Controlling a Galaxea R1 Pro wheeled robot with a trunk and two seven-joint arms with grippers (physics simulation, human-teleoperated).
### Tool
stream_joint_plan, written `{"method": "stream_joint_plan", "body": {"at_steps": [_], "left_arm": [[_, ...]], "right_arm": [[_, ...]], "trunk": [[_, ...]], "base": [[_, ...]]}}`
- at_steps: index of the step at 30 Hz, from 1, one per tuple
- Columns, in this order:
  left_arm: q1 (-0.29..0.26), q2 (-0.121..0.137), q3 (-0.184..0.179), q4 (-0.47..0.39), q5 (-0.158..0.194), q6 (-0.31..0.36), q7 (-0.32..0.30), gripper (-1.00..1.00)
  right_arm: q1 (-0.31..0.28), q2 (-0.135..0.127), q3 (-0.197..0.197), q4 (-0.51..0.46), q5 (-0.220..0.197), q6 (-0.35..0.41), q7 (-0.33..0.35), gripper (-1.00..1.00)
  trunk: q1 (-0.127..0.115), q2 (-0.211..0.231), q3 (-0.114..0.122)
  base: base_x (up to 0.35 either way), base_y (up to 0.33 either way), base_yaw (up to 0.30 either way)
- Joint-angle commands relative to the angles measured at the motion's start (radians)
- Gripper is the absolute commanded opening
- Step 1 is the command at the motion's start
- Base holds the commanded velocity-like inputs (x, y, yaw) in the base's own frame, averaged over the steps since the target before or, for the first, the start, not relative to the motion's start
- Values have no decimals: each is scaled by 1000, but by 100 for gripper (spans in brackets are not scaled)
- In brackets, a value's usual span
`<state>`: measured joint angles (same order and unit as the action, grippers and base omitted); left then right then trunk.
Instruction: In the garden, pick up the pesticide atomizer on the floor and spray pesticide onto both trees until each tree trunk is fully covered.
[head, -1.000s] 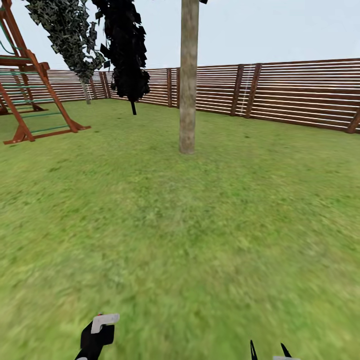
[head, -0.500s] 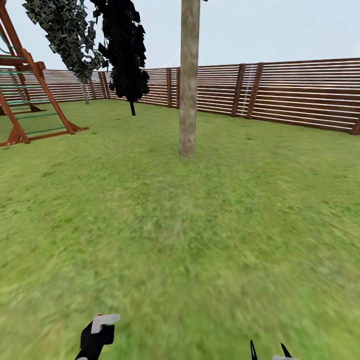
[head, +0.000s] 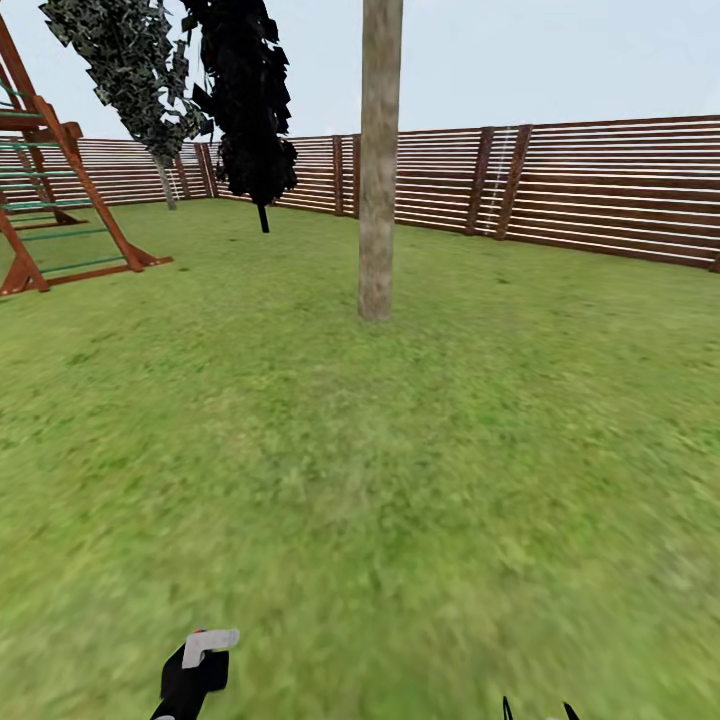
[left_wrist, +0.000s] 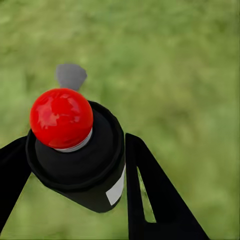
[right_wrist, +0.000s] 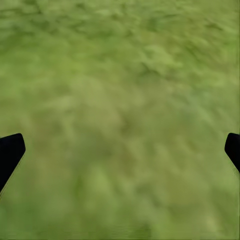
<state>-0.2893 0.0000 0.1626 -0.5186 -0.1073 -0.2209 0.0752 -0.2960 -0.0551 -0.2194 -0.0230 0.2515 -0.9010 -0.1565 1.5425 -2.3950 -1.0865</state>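
A: Spotted any change over the last second?

B: Only a drift of the whole head view, so put it down to the camera rolling forward, not to anything in the garden moving. Found the base of the near tree trunk (head: 378, 200) a little lower in the centre of the frame than a second earlier. Found the wooden climbing frame (head: 60, 200) pushed further toward the left edge.

A: And located the spray bottle (left_wrist: 75, 170)?

B: Found it off the grass (head: 400, 480) already, pinched between the two dark fingers of the left pincer (left_wrist: 77, 140), with the red cap (left_wrist: 61, 117) turned up toward the wrist camera. Picked it out in the head view too, at the lower left, near the bottom edge.

A: Checked the right pincer (right_wrist: 121, 149)?

B: Spread wide and holding nothing, with just blurred grass between the tips. Caught those tips poking in at the bottom edge of the head view, right of centre.

A: Judged what for the task, then?

B: Took the pickup as done and the spraying as not yet begun. Read the roll forward as an approach to the near tree trunk, though with a broad stretch of grass left to cross before any spraying. Noted two more trees far back at the upper left, a grey-green tree (head: 130, 70) and a near-black tree (head: 250, 100), both by the slatted fence (head: 600, 180). Reckoned on a further drive for the second one.
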Motion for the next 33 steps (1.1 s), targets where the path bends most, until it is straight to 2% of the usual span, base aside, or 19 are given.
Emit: {"method": "stream_joint_plan", "body": {"at_steps": [1,22,29,33], "left_arm": [[0,0,0,1,0,0,0,-100],[0,0,0,3,0,0,0,-100],[0,0,0,-1,0,0,0,-100],[0,1,0,0,-1,0,0,-100]], "right_arm": [[0,0,0,0,0,-1,0,100],[0,-11,0,-2,-2,-3,-2,100],[0,-11,0,-2,-2,-3,-2,100],[0,-11,0,-2,-2,-3,-2,100]], "trunk": [[0,0,0],[0,0,0],[0,0,0],[0,0,0]], "base": [[340,0,0],[340,0,-2],[340,0,-251],[340,0,-69]]}}
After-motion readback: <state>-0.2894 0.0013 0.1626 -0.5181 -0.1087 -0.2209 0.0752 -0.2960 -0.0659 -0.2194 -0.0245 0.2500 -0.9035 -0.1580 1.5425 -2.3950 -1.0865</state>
